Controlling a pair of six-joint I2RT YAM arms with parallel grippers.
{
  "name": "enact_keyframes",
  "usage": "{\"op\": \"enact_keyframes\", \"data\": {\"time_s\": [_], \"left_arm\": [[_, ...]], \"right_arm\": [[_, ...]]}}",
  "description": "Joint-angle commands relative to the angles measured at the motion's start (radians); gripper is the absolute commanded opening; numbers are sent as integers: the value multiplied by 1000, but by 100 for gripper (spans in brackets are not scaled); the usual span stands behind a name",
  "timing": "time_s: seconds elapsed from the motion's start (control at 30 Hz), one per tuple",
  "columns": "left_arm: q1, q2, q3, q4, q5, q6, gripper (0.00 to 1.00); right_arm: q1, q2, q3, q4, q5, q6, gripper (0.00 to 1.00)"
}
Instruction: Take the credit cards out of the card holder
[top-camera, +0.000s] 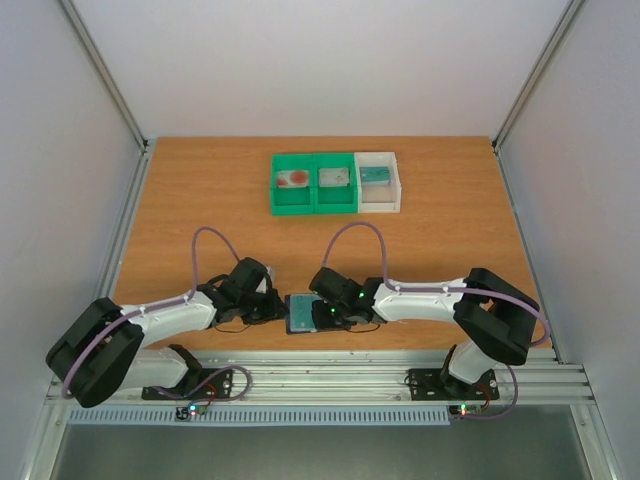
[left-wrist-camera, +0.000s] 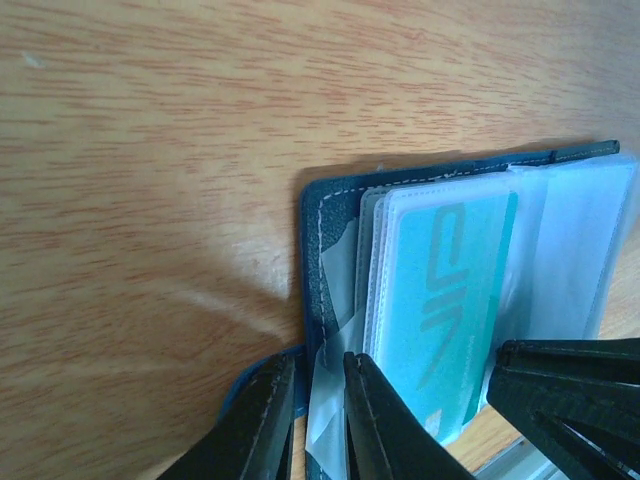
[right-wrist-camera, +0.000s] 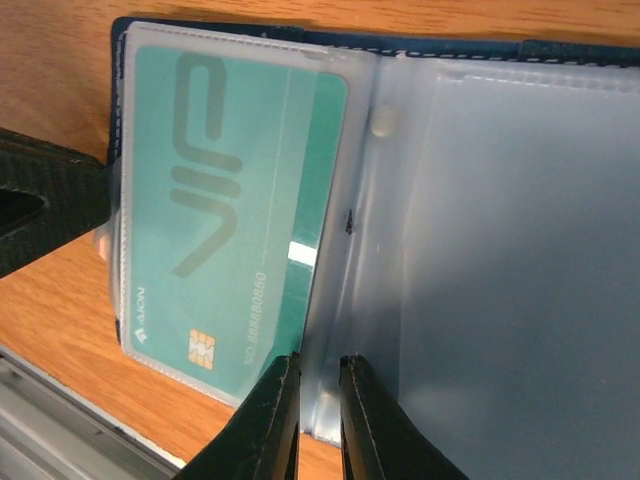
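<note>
The card holder (top-camera: 301, 313) lies open near the table's front edge, between my two grippers. In the left wrist view its dark blue cover (left-wrist-camera: 322, 230) shows clear sleeves, the front one holding a teal credit card (left-wrist-camera: 445, 290). My left gripper (left-wrist-camera: 318, 362) is shut on the cover's edge together with a flap of clear sleeve. The right wrist view shows the same teal card (right-wrist-camera: 230, 200) in its sleeve and empty sleeves (right-wrist-camera: 500, 260) to the right. My right gripper (right-wrist-camera: 319, 362) is shut on the sleeve's edge at the fold, beside the card.
At the back stand a green two-compartment bin (top-camera: 313, 205) and a white bin (top-camera: 378, 205). A card with a red blotch (top-camera: 294, 179), a pale card (top-camera: 334, 178) and a teal card (top-camera: 375, 175) lie in them. A metal rail (top-camera: 330, 380) runs along the near edge.
</note>
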Motion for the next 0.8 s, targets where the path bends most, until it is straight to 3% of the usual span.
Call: {"op": "enact_keyframes", "data": {"time_s": [0.0, 0.37, 0.77], "left_arm": [[2, 46, -13, -40, -50, 16, 17], [3, 46, -17, -58, -60, 2, 17], [3, 68, -14, -74, -86, -12, 17]], "right_arm": [[7, -45, -28, 71, -35, 7, 14], [7, 8, -18, 35, -6, 16, 18], [8, 9, 15, -101, 148, -21, 11]]}}
